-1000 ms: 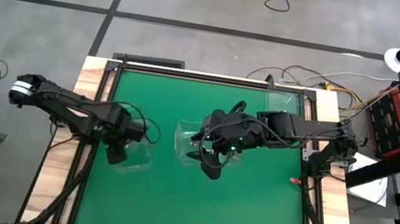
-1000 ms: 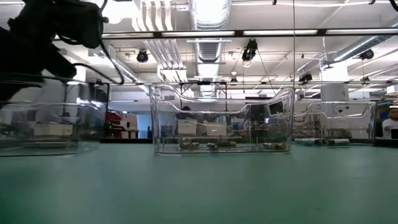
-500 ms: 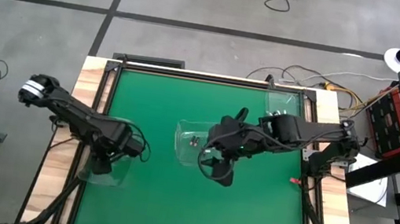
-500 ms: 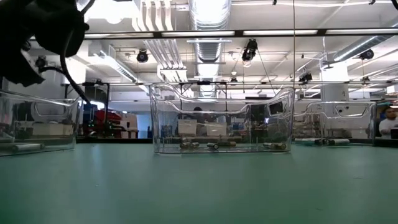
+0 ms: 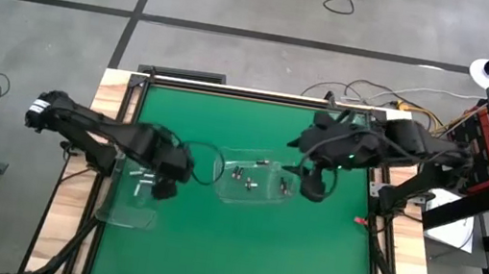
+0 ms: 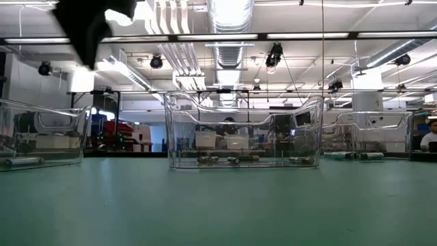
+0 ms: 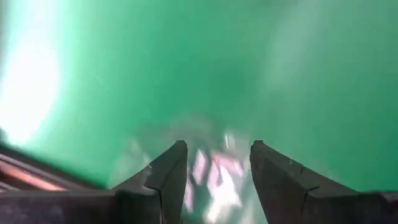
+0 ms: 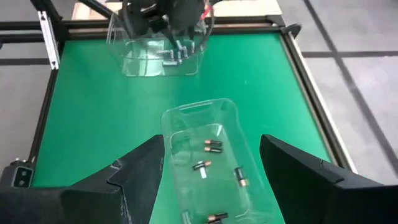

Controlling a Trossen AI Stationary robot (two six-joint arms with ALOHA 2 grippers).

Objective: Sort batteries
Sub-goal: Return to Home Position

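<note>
Three clear plastic bins stand on the green mat. The centre bin holds several batteries lying on its floor. The left bin holds a few batteries. A third bin stands at the far right. My left gripper hangs open above the left bin's far right part, with nothing between its fingers. My right gripper is wide open, raised by the centre bin's right end, looking down on it.
Wooden boards and black rails frame the mat. A small red object lies at the right rail. Green mat lies open toward the near edge. In the low view the three bins stand in a row, with my left arm above the left one.
The left bin has slid toward the table's near left corner and now stands still. My left gripper went with it, then rose and swung back toward the centre. My right gripper has drawn away from over the centre bin toward the right and far edges, uncovering the batteries.
</note>
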